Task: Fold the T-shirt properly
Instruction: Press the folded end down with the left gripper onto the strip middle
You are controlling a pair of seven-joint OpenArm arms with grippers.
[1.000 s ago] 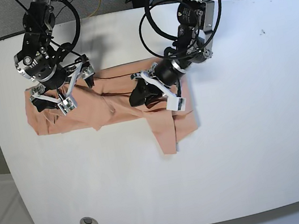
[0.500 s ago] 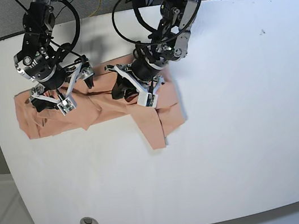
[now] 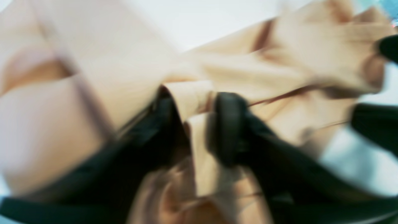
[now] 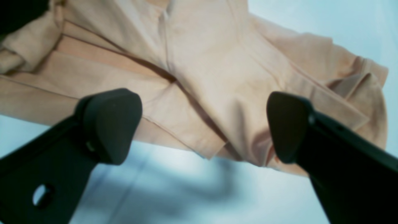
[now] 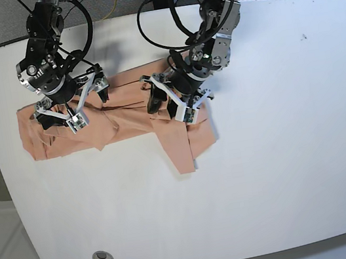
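The T-shirt [image 5: 117, 115] is lying bunched on the table [image 5: 283, 151], toward its 10 o'clock area. The right gripper [image 5: 64, 111] is hanging over the shirt's 9 o'clock end, the left gripper [image 5: 167, 104] over its 3 o'clock end.

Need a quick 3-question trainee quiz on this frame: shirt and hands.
1. True or false: the right hand is wide open, with no cloth between its fingers.
2. How does the T-shirt lie on the table? A: spread flat. B: bunched in folds, one flap pointing to the near edge. C: hanging off the table.
3. In the base view, which hand is at the shirt's 3 o'clock end, where that flap starts?

Key: 1 true. 2 B. 3 the left hand.
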